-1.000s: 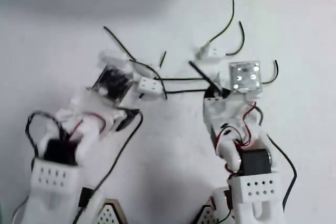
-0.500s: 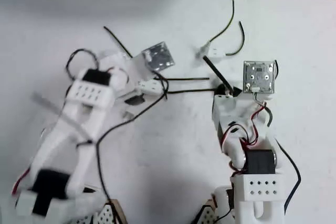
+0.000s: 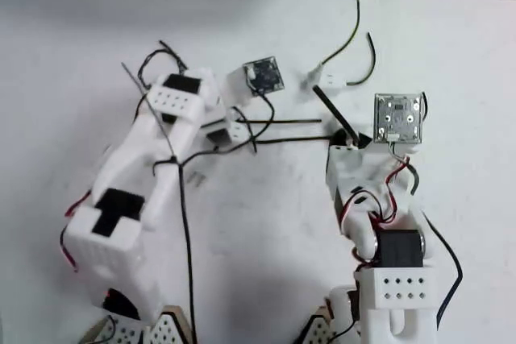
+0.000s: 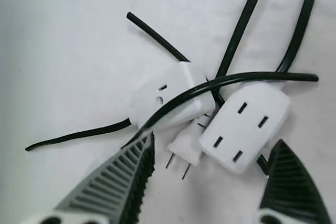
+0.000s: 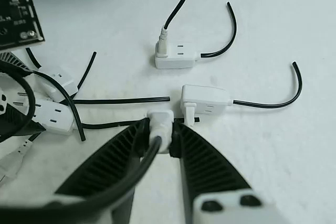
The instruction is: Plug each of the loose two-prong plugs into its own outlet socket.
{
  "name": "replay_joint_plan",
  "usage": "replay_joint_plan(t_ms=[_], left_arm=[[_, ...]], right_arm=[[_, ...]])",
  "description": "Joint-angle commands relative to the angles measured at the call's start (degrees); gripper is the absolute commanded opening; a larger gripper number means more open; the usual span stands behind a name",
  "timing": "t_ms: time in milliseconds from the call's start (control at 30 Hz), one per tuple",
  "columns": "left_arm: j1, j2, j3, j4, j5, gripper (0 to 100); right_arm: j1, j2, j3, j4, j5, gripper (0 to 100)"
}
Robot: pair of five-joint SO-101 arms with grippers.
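The left tool (image 4: pixel 212 142) hangs over the white worktop (image 4: pixel 63 35) with its 2 fingers spread wide, released, and nothing is gripped between them. Under the gap lies a loose plug (image 4: pixel 185 149). It is white, and its 2 bare prongs point toward the tool. It lies between a small socket (image 4: pixel 167 95) and a double socket (image 4: pixel 244 124), close against both. A black cord (image 4: pixel 231 80) crosses over the small socket, and more black cords run away behind the 2 sockets. In the high view this group lies just at the front end of the left arm (image 3: pixel 153 151), to the left of the middle of the worktop.

The right tool (image 5: pixel 160 129) is clenched on a second plug (image 5: pixel 160 121), which is white with a black cable that bends back over 1 finger. This plug is just beside a near socket (image 5: pixel 206 99), which has its own black wire curving away. I cannot tell if the prongs are inside it. Further off lies a far socket (image 5: pixel 177 57), with 2 slots visible on its side and a white cord end joined at 1 corner. In the high view the right arm (image 3: pixel 351 171) stands to the right of the middle, and the far socket lies beyond its tool.
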Motion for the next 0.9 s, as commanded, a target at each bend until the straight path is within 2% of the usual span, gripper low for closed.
replay_joint_plan(t_ms=[0,300,467,700,867], left_arm=[[0.6,3.1,-5.4,-0.7,-1.0,32],[1.5,6.2,-5.4,-0.6,-1.7,28],[1.5,5.4,-5.8,3.4,-1.7,22],[4.3,-4.2,-1.1,13.2,-1.7,20],[8.2,-13.8,9.7,13.9,1.0,20]], right_arm=[[0.0,-0.9,-0.6,-1.1,-0.3,1.7],[0.0,-0.9,-0.5,-1.1,-0.3,1.7],[0.2,-0.9,-0.5,-1.1,-0.2,1.7],[0.3,-0.9,-0.5,-1.1,-0.2,1.7],[0.4,-0.9,-0.5,-1.1,-0.2,1.7]])
